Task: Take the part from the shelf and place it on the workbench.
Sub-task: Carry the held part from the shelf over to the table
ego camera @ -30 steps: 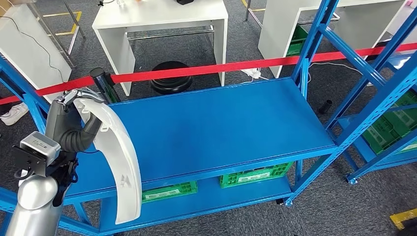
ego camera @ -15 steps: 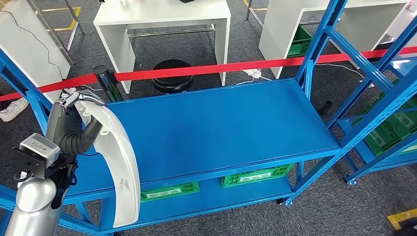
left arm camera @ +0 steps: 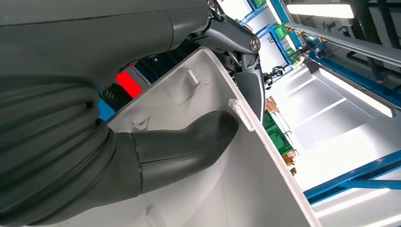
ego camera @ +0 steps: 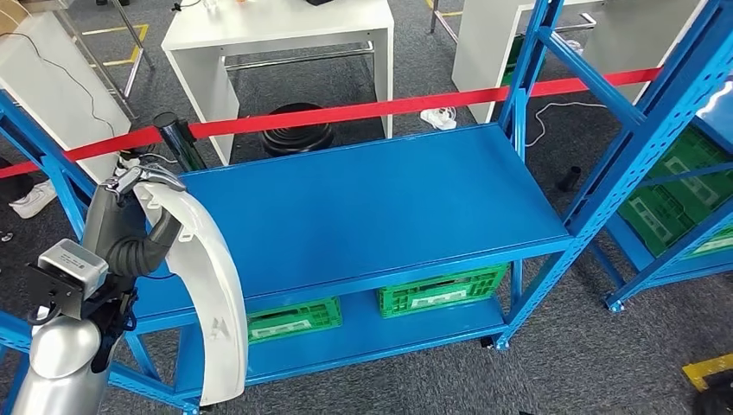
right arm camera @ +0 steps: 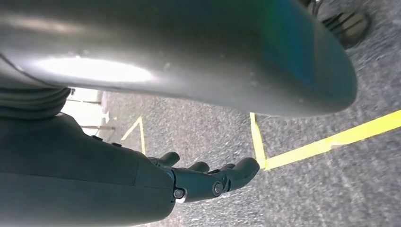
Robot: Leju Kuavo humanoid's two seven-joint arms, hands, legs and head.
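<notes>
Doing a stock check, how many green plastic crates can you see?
At least 5: two green plastic crates on the blue shelf's lower level, two in the right rack, one under the white desk behind. Others may be hidden.

Left hand (ego camera: pixel 130 216) raised, thumb and fingers (left arm camera: pixel 246 71) clamped; right hand (right arm camera: pixel 198 177) hanging, fingers loosely extended.

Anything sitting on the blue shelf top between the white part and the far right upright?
No: in the head view the blue shelf top is bare from the white part, held by the left hand, to the upright.
</notes>
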